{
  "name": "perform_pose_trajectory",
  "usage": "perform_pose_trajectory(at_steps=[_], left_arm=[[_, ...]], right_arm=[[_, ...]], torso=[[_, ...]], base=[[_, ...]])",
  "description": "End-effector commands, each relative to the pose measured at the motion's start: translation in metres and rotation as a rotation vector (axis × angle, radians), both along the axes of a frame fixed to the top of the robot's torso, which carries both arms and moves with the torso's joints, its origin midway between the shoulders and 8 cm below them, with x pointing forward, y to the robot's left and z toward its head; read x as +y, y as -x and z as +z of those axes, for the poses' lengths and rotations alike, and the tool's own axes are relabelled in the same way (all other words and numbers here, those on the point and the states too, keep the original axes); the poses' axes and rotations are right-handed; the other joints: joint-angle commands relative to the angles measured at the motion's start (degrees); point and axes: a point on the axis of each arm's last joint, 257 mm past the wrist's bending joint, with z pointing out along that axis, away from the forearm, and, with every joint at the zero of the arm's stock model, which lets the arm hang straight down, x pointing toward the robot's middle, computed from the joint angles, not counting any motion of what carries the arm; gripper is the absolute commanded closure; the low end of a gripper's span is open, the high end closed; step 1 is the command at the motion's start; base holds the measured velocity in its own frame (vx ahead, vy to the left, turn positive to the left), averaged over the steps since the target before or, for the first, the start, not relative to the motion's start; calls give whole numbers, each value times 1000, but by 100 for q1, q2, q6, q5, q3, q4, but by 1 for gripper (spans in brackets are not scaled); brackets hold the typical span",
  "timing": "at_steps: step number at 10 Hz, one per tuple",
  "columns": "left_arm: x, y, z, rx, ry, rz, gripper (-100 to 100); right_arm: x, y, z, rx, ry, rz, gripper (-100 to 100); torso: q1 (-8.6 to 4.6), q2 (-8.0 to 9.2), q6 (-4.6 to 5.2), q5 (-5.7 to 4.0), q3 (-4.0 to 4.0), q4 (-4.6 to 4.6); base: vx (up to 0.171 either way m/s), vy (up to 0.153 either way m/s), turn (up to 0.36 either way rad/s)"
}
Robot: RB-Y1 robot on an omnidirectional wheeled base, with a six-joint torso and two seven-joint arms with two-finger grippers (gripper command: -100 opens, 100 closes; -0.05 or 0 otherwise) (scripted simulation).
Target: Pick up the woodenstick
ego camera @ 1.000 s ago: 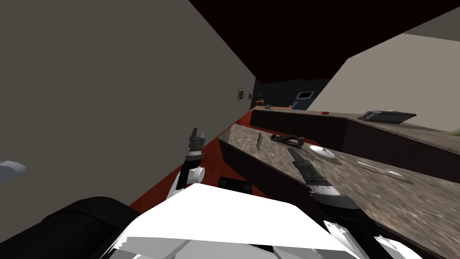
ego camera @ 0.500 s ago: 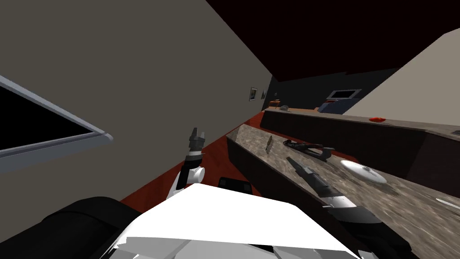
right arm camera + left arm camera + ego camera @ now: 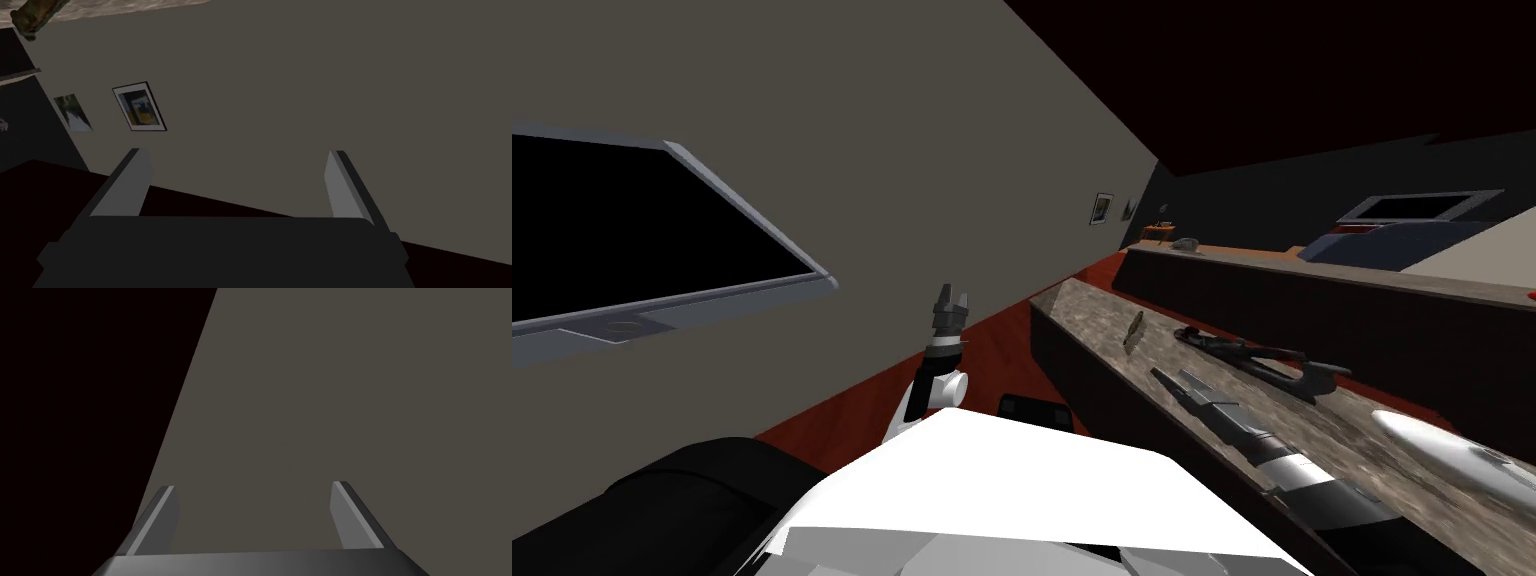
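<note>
**A:** Right claw (image 3: 1172, 377), how does it stand?

**B:** Fingers (image 3: 134, 185) apart, nothing between them. It reaches out low over the bench (image 3: 1087, 308), tips toward the far end.

**A:** And the left claw (image 3: 950, 298)?

**B:** Raised over the red floor (image 3: 992, 345) left of the bench. Its fingers (image 3: 161, 518) are apart too, facing the grey wall (image 3: 912, 150).

**A:** What has changed since a second ago?

**B:** I have turned, so the whole view has swung. The TV screen on the left, a black area in a grey frame, has come in. The white dish (image 3: 1452, 460) has slid to the right edge of the view, and the dark tool (image 3: 1262, 362) sits farther to the right. On the bench itself nothing has shifted, and the left arm holds the same pose, but the right arm has moved.

**A:** Where is the stick (image 3: 1134, 331)?

**B:** On the bench near its left edge, just beyond the right claw's tips and a little left of them, not touching. The dark tool lies to its right.

**A:** Its look?

**B:** Short and slim, mottled brown and green like bark. From the right wrist one blunt end shows, off to the side of the fingers, against the speckled bench top.
</note>
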Motion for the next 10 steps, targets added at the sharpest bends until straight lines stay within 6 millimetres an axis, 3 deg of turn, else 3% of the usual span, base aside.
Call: perform_pose_trajectory(at_steps=[1,4,6,7,10], left_arm=[[0,0,0,0,0,0,0],[0,0,0,0,0,0,0],[0,0,0,0,0,0,0],[0,0,0,0,0,0,0],[0,0,0,0,0,0,0]], right_arm=[[-14,14,-18,61,129,35,-100],[-21,23,-32,113,255,98,-100],[-41,45,-54,193,421,171,-100],[-40,45,-57,200,450,196,-100],[-61,68,-78,281,627,308,-100]], torso=[[0,0,0,0,0,0],[-1,-6,2,0,-3,-1],[-1,-8,2,0,-4,-2],[-6,-11,2,-1,-6,-2],[-5,-13,11,-2,-7,-2]], base=[[-8,-8,525],[0,-11,226],[5,-15,348],[7,-23,318],[10,-22,293]])
